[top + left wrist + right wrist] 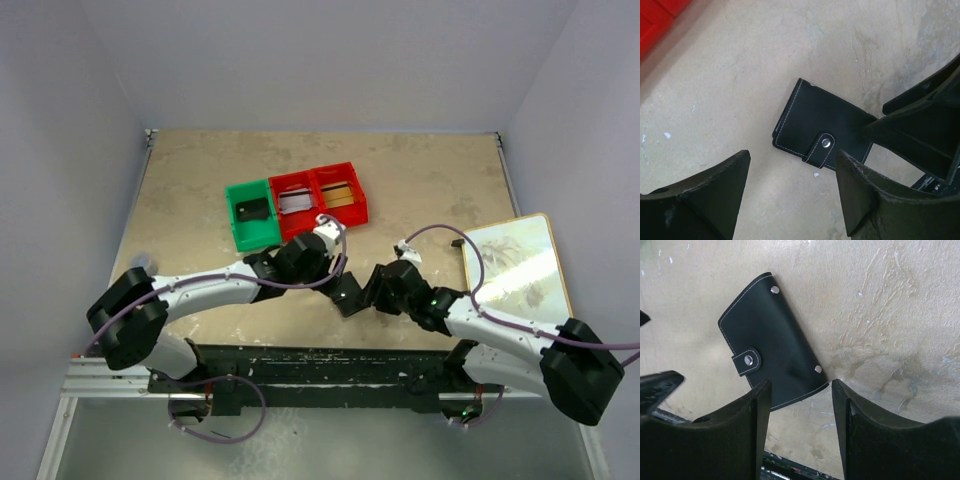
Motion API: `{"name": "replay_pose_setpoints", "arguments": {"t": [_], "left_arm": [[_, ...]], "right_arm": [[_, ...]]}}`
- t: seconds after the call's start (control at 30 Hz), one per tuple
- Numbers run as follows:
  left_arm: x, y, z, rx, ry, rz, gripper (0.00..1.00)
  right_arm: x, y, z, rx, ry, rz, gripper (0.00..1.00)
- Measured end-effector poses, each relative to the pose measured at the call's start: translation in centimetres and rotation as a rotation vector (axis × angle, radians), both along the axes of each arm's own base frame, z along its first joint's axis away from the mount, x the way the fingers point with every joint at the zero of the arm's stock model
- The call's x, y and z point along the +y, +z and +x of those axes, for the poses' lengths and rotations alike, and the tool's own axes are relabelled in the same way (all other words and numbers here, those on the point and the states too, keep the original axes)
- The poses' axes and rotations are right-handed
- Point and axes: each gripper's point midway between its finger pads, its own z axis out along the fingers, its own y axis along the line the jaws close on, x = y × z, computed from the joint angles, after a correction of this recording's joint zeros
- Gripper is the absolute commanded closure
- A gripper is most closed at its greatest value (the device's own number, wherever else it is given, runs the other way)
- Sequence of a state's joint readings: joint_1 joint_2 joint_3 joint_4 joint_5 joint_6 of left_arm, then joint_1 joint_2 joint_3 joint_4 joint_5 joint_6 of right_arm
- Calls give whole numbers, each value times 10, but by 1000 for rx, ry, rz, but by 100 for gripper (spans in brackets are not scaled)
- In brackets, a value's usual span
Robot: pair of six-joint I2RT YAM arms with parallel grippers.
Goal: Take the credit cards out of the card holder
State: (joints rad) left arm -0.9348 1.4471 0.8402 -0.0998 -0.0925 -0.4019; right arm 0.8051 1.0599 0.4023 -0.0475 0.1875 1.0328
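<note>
Your left tool (792, 160) had its two fingers apart, and nothing was between them. The card holder (825, 127) lay flat and shut on the worktop (740, 75), just in front of that tool, with its snap tab (822, 147) on the side near the fingers.

Your right tool (801, 387) was apart too, and an edge of the card holder showed in its gap. One corner of the card holder sat right by one finger (740, 440) of that tool. You could not tell if they touched.

From above, the card holder lay between the two tools. Beyond the left tool stood a green bin (233, 222) with a black card (253, 209) in it. Beside it was a red bin (300, 229) with a silver-grey card (294, 202), and a second red bin (352, 216) with a gold-brown card (340, 196).
</note>
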Motion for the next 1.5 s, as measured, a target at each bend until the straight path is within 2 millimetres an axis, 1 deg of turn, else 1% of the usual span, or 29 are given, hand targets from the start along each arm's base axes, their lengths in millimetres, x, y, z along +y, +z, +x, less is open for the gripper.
{"name": "replay_pose_setpoints", "arguments": {"t": [0.13,0.23,0.33,0.4,0.47,0.6,0.73,0.9,1.07,1.13,1.27,1.37,1.4,1.43,1.5], "left_arm": [[-19,-8,-7,-19,-71,47,43],[-37,-16,-11,-26,-124,87,45],[-46,-27,-17,-18,-161,132,45],[-46,-33,-17,-15,-170,154,45],[-41,-38,-17,-11,-168,182,45],[-35,-41,-16,-18,-160,218,47],[-33,-48,-19,-15,-173,248,52],[-34,-59,-24,6,-195,264,57],[-38,-61,-26,16,-210,256,68],[-40,-61,-26,17,-214,250,77],[-41,-61,-26,15,-213,241,85],[-41,-61,-26,3,-208,223,94],[-41,-61,-26,-2,-206,214,98],[-41,-61,-26,-7,-204,205,100],[-39,-60,-27,-16,-194,190,100]], "right_arm": [[-1,0,3,-4,-9,5,47],[-3,-3,5,1,-22,0,47],[-5,-8,7,8,-30,-2,47],[-6,-12,7,19,-31,-5,47],[-4,-14,7,25,-28,-1,47],[0,-13,9,19,-21,15,47],[4,-10,10,13,-9,33,47],[4,-10,12,10,-13,38,48],[9,-13,15,14,-3,51,49],[11,-13,16,12,0,56,49],[14,-14,21,1,0,72,50],[16,-15,24,-13,-5,89,50],[16,-16,25,-15,-8,92,50],[17,-16,26,-18,-11,97,50],[19,-15,28,-27,-13,109,50]]}}
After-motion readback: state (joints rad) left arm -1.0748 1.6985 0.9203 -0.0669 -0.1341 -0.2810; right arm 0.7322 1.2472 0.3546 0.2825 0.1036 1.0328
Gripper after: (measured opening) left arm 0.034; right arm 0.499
